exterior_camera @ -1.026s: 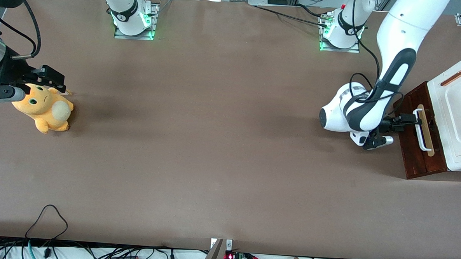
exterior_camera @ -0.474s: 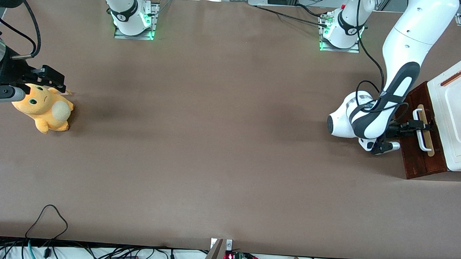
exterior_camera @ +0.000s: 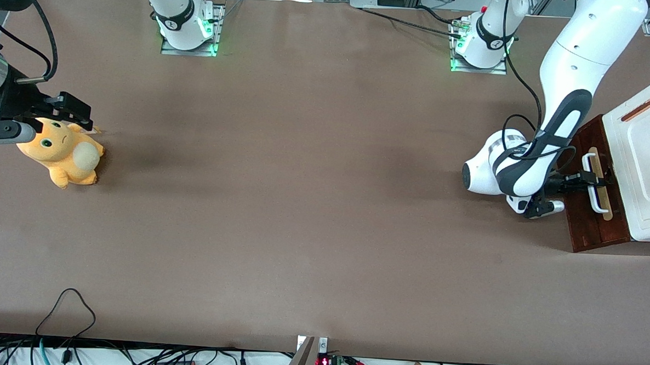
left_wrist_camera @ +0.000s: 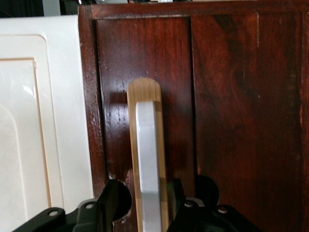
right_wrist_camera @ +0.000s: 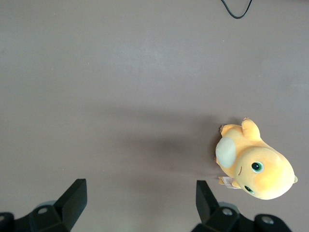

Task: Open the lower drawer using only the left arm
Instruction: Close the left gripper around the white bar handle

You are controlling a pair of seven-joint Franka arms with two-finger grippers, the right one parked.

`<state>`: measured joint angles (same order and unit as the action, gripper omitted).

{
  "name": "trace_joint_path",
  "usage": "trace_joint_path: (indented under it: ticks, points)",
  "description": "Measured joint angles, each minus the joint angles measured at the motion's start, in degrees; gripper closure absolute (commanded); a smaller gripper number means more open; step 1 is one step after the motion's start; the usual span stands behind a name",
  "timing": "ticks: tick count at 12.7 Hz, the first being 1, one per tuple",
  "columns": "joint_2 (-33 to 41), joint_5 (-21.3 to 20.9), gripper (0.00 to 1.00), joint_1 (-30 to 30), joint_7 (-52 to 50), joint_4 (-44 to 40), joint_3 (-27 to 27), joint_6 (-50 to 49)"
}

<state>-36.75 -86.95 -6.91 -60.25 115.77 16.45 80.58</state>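
At the working arm's end of the surface (exterior_camera: 312,215), the left arm (exterior_camera: 558,121) reaches to the lower drawer (exterior_camera: 589,216), which sits shut under the white cabinet top (exterior_camera: 647,163). Its hand (left_wrist_camera: 147,208) is open, one finger (left_wrist_camera: 113,200) on each side of the white bar handle (left_wrist_camera: 147,164), not clamped.

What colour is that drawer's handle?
White, on a pale wood strip; the handle shows best in the left wrist view.

Robot lab: bolted arm bases (exterior_camera: 189,31), cables (exterior_camera: 67,308).

Claw (left_wrist_camera: 149,212) astride handle (left_wrist_camera: 147,159), drawer front (left_wrist_camera: 231,96) ahead
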Motion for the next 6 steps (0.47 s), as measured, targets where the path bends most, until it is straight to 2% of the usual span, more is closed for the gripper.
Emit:
trace_joint_path:
  ticks: [3,6]
  points:
    - [-0.5,-0.7,0.70,-0.6,-0.1,-0.1,0.0,0.0]
    - [-0.5,-0.7,0.76,-0.6,-0.3,-0.2,0.0,0.0]
